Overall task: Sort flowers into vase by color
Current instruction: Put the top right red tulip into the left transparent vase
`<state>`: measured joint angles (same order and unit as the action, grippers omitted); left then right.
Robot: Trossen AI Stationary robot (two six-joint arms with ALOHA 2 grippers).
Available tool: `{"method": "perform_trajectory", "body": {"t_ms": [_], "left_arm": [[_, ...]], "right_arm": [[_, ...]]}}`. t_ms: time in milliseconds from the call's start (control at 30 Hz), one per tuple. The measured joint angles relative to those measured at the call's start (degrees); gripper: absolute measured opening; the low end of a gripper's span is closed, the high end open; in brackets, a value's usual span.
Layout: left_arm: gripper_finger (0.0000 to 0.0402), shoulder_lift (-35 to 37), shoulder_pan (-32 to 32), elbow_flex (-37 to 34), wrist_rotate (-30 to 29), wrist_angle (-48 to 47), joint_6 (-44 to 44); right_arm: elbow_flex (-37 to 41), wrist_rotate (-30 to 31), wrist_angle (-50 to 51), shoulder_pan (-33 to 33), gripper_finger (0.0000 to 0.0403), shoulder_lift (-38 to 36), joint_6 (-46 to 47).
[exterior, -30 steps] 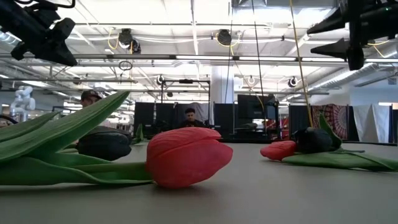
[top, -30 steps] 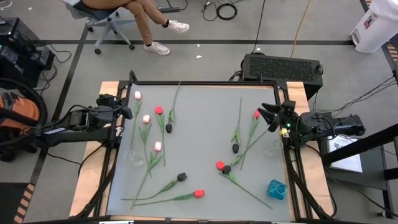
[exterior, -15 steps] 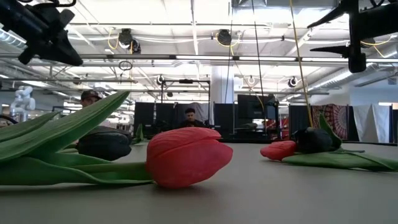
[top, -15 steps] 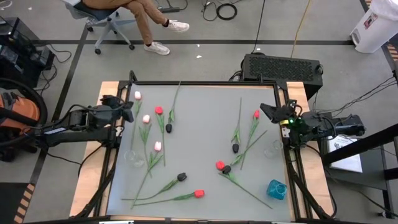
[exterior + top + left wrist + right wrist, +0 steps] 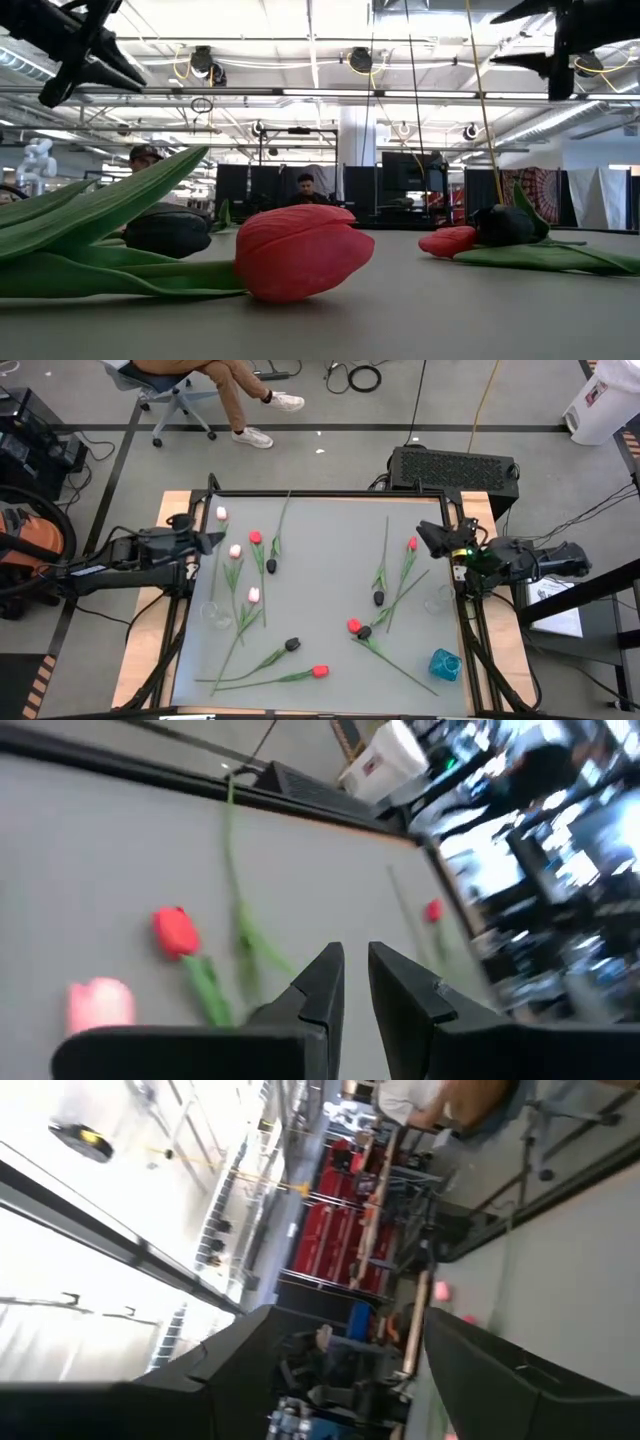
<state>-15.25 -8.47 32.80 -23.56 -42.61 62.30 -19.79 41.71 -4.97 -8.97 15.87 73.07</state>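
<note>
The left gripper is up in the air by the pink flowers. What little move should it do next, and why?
Probably open its fingers and dip toward the nearest pink tulip. The left gripper hangs empty above the table's left edge, its fingers nearly together with only a slim gap, and every flower lies loose on the table. The right gripper waits open at the right edge.

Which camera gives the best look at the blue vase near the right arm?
The high view: the blue vase shows whole near the table's front right corner, clear of the flowers. The low view and both wrist views don't show it at all.
</note>
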Motion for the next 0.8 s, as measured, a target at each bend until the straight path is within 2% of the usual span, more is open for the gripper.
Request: {"method": "perform_trajectory", "body": {"t_ms": [233, 367, 500, 633, 800], "left_arm": [[0.0056, 0.00, -0.02, 0.01, 0.90, 3.20, 1.94], [0.0056, 0.00, 0.00, 0.02, 2.57, 9.04, 1.97], [0.0056, -0.02, 0.00, 0.01, 2.57, 17.77, 1.99], [0.0056, -0.54, -0.01, 0.02, 2.25, 25.54, 1.91], [0.0056, -2.78, 0.00, 1.12, 2.59, 30.18, 1.57]], "right_arm": [[-0.07, -0.01, -8.15, 0.00, 0.0247, 3.17, 0.07], [-0.33, -0.01, -12.16, 0.00, 0.0247, 4.95, -0.07], [-2.89, -0.02, -11.93, 0.00, 0.0247, 7.11, -0.59], [-9.11, -0.02, -5.08, 0.00, 0.0247, 9.89, -2.12], [-21.11, -0.02, 13.39, -0.01, 0.0247, 14.23, -1.59]]}}
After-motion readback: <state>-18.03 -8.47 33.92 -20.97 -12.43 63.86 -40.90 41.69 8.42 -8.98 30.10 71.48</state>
